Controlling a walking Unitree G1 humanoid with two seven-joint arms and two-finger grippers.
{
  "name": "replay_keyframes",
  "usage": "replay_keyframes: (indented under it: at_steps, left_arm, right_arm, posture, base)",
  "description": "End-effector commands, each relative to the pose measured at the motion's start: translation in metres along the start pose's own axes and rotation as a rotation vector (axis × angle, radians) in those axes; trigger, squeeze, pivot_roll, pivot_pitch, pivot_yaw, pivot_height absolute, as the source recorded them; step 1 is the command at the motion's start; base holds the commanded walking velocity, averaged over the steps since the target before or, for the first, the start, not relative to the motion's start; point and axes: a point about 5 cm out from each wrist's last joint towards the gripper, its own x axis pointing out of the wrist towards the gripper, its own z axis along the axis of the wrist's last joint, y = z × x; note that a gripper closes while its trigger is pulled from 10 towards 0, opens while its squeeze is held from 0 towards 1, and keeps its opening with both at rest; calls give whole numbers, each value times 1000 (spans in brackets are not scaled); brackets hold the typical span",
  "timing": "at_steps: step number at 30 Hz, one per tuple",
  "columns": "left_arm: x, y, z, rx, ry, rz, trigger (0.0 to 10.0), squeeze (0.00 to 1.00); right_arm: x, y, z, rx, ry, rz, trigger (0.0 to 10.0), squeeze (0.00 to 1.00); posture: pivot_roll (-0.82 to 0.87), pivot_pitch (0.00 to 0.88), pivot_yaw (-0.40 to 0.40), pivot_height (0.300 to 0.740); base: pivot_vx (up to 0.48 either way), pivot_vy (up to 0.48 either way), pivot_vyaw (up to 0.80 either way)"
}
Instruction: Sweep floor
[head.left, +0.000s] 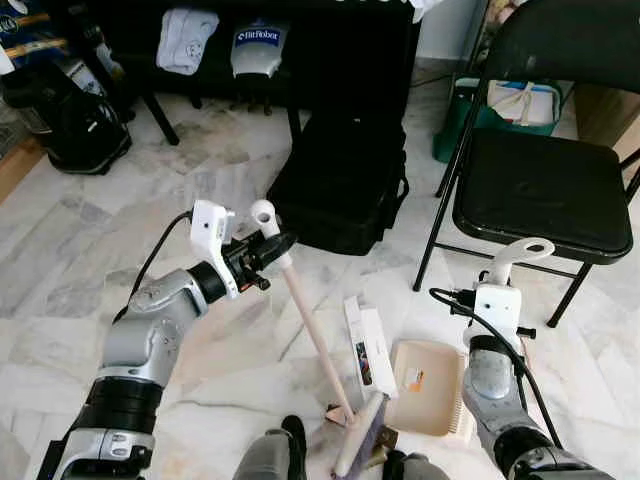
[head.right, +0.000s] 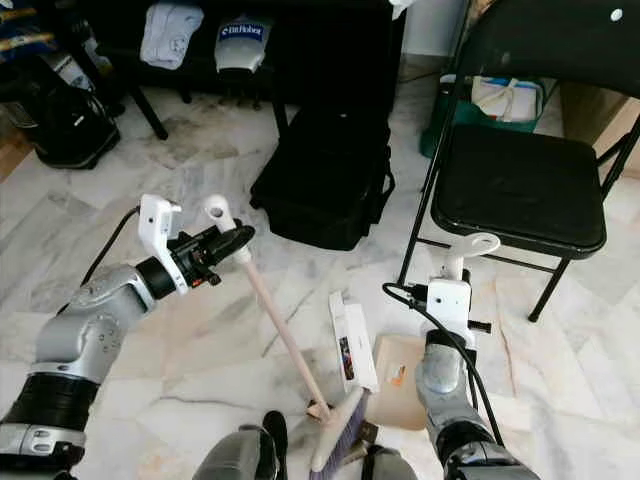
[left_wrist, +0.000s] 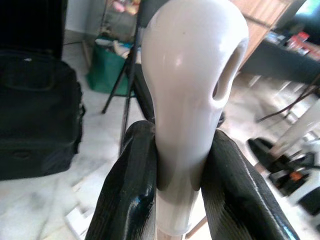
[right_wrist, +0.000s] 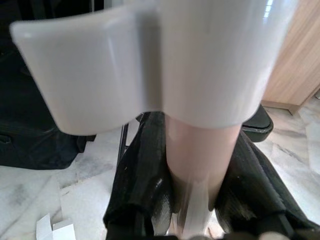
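Note:
My left gripper is shut on the white looped top of a broom handle, its black fingers pressed to both sides. The pale stick slants down and right to the purple-bristled broom head on the marble floor by my feet. My right gripper is shut on the upright handle of a beige dustpan, which rests on the floor just right of the broom head. A flat white carton lies between stick and dustpan, with a small brown scrap at the broom head.
A black bag stands straight ahead. A black folding chair is close on the right, with a green bag behind it. A dark desk with hanging white items spans the back. A black appliance sits far left. Open marble floor lies left.

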Motion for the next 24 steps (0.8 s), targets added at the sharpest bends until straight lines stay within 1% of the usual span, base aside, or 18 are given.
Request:
replay_keyframes:
  at_steps: [1,4,8,10,13,14,15,17,18,19,20,23,24]
  left_arm:
    - [-6,2,12,7,-41,-5,10000,0]
    - [-7,8,19,54,-45,45,10000,0]
    - [-3,20,36,150,-124,191,10000,0]
    - [-3,21,40,166,-140,216,10000,0]
    - [-1,26,47,195,-194,286,10000,0]
    - [-1,29,50,224,-214,340,10000,0]
    - [-1,29,50,224,-214,340,10000,0]
    - [2,28,47,286,-187,353,10000,0]
    - [2,28,47,286,-187,353,10000,0]
    - [5,28,41,310,-156,350,10000,0]
    - [5,28,41,310,-156,350,10000,0]
    - [15,21,24,346,-97,285,10000,0]
    - [15,21,24,346,-97,285,10000,0]
  right_arm:
    - [-5,-1,-8,-23,31,3,10000,0]
    - [-5,-1,-8,-25,31,2,10000,0]
    - [-5,-1,-8,-26,33,0,10000,0]
    - [-5,-1,-8,-27,34,-1,10000,0]
    - [-5,-2,-9,-28,35,-2,10000,0]
    - [-5,-2,-9,-30,35,-4,10000,0]
    - [-5,-2,-9,-30,35,-4,10000,0]
    - [-5,-3,-9,-31,35,-5,10000,0]
    - [-5,-3,-9,-31,35,-5,10000,0]
    - [-5,-3,-9,-32,35,-6,10000,0]
    - [-5,-3,-9,-32,35,-6,10000,0]
    - [-5,-3,-9,-33,36,-7,10000,0]
    - [-5,-3,-9,-33,36,-7,10000,0]
  posture:
    - [211,239,99,740]
    - [210,238,99,740]
    - [207,236,100,740]
    - [205,234,100,740]
    - [202,233,101,740]
    - [201,233,101,740]
    - [201,233,101,740]
    - [201,231,102,740]
    - [201,231,102,740]
    - [202,230,101,740]
    - [202,230,101,740]
    - [200,228,101,740]
    - [200,228,101,740]
  base:
    - [0,0,0]
    - [0,0,0]
    - [0,0,0]
    - [0,0,0]
    - [0,0,0]
    - [0,0,0]
    - [0,0,0]
    - [0,0,0]
    - [0,0,0]
    - [0,0,0]
    - [0,0,0]
    - [0,0,0]
    - [0,0,0]
